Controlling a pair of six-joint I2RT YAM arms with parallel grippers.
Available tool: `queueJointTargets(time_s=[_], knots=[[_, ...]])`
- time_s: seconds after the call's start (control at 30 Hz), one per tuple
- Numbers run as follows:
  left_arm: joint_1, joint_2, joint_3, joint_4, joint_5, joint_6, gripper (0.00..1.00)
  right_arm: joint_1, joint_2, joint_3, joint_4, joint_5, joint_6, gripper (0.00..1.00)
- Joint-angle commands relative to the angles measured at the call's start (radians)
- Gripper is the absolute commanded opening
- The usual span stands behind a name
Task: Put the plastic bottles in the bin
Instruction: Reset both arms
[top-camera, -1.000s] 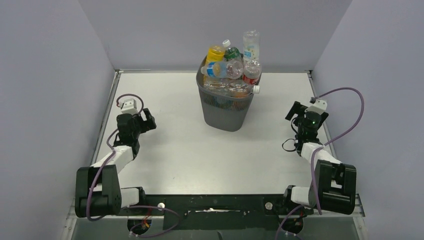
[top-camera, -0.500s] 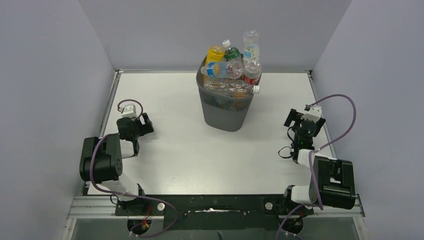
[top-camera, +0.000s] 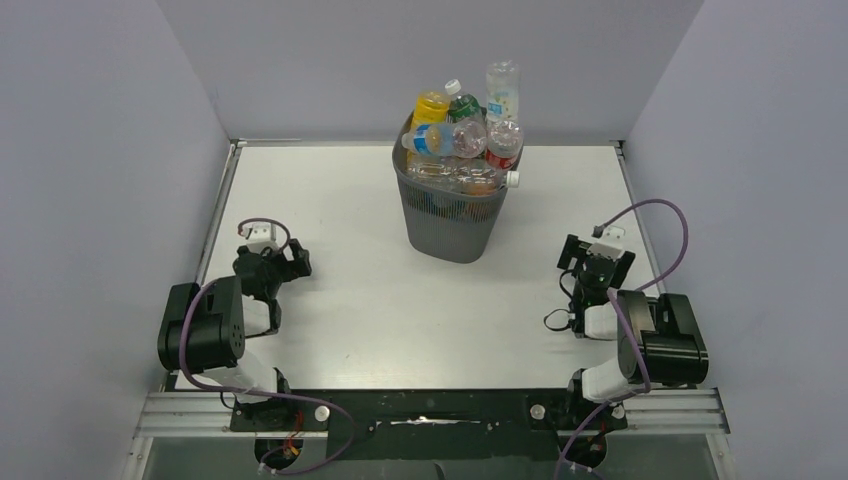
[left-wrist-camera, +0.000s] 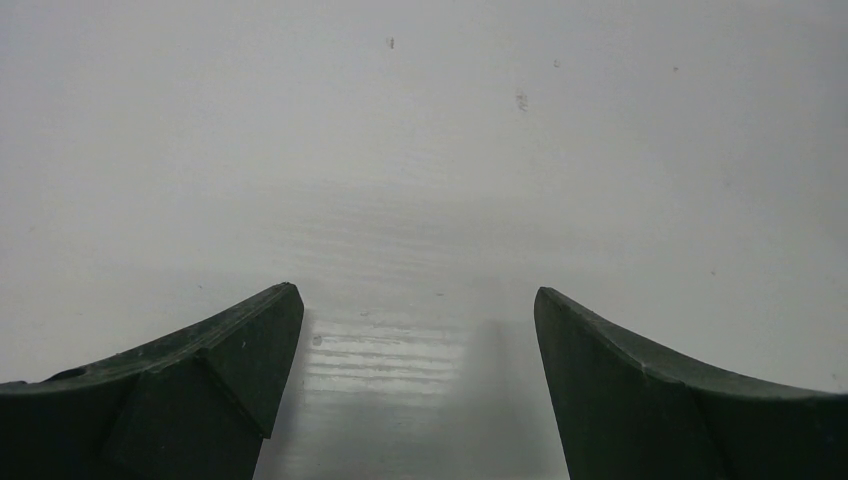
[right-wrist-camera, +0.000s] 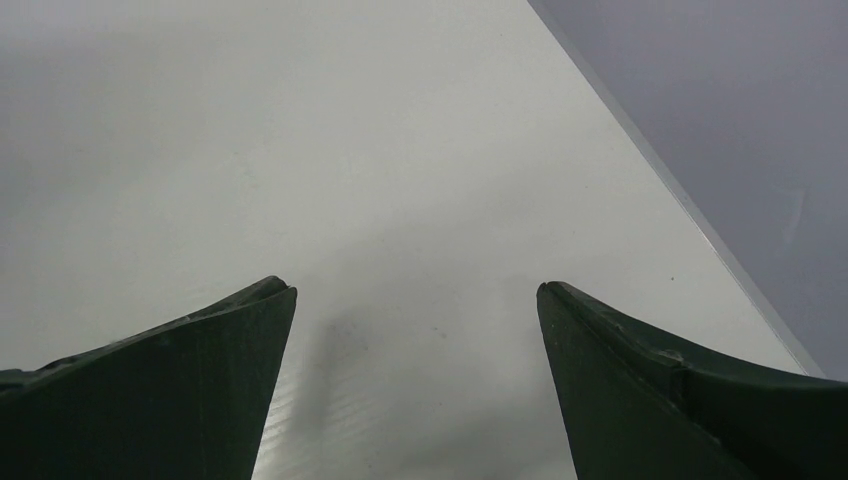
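Observation:
The dark grey mesh bin stands at the back middle of the table, heaped above its rim with plastic bottles: an orange one, a green one, clear ones with red and blue labels. One clear bottle stands upright on top of the heap. My left gripper is folded back low at the left side, open and empty, far from the bin. My right gripper is folded back low at the right side, open and empty. In both wrist views only bare table shows between the spread fingers.
The white table is walled by grey panels at the left, back and right. The table's right edge runs close past my right gripper. Purple cables loop above both wrists.
Both arms have folded back toward their bases and sunk lower to the table. Both grippers stayed open. The bin and bottles have not moved.

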Motion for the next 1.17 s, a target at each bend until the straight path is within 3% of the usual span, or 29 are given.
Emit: queueJointTargets(time_s=[0.0,0.03,0.1,0.17,0.27,0.43,1.13], knots=[[0.004,-0.042,-0.073,0.273,0.060,0.037,0.87,0.009,0.025,-0.044,0.296,-0.017,-0.050,0.98],[0.004,-0.044,-0.091,0.308,0.060,0.040,0.87,0.011,0.054,-0.064,0.375,-0.007,-0.061,0.98],[0.001,-0.031,-0.134,0.383,0.074,0.053,0.87,0.020,0.031,-0.077,0.353,0.007,-0.045,0.98],[0.005,0.033,-0.170,0.538,0.113,0.044,0.87,0.031,0.050,-0.103,0.437,-0.023,-0.085,0.98],[0.013,0.007,-0.137,0.415,0.103,0.049,0.87,0.036,0.048,-0.082,0.393,-0.074,-0.110,0.98],[-0.002,0.016,-0.120,0.405,0.082,0.059,0.87,-0.047,0.045,0.019,0.189,-0.209,-0.051,0.98],[-0.029,0.011,-0.108,0.375,0.044,0.079,0.87,-0.054,0.043,0.014,0.196,-0.262,-0.072,0.98]])
